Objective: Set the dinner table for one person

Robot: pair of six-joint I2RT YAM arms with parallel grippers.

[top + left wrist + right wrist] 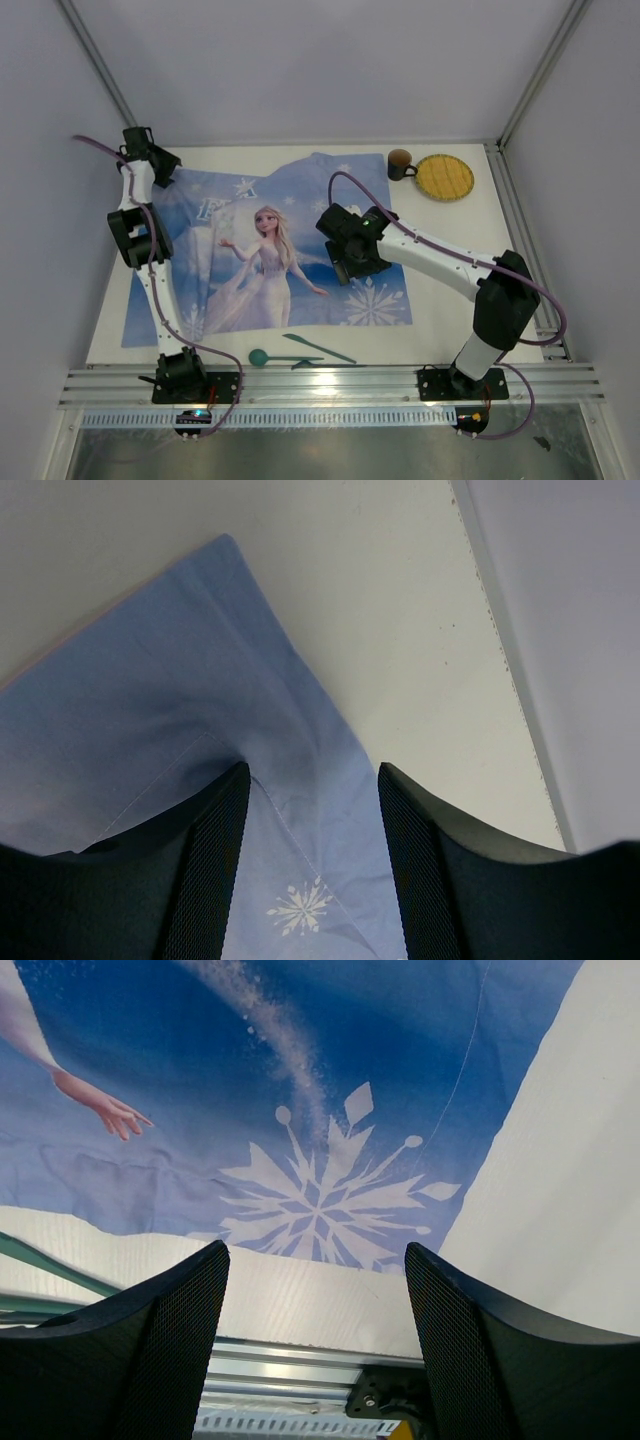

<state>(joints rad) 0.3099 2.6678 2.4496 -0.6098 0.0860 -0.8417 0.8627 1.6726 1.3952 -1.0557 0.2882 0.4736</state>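
Observation:
The dinner table (470, 250) is a white tabletop framed by silver rails. A blue Elsa cloth (270, 250) lies spread on it. My left gripper (160, 165) is open at the cloth's far left corner; in the left wrist view (312, 775) a fold of the cloth (150, 700) lies between the fingers, not pinched. My right gripper (352, 268) is open and empty above the cloth's near right part; the right wrist view (315, 1252) shows the snowflake print (325, 1195) below it. A brown cup (400, 163) and a yellow plate (444, 177) stand at the far right.
A teal spoon (258, 357) and a teal knife-like utensil (320, 348) lie on the table's near edge in front of the cloth. The silver front rail (330, 385) runs in front of them. White walls enclose the table on three sides.

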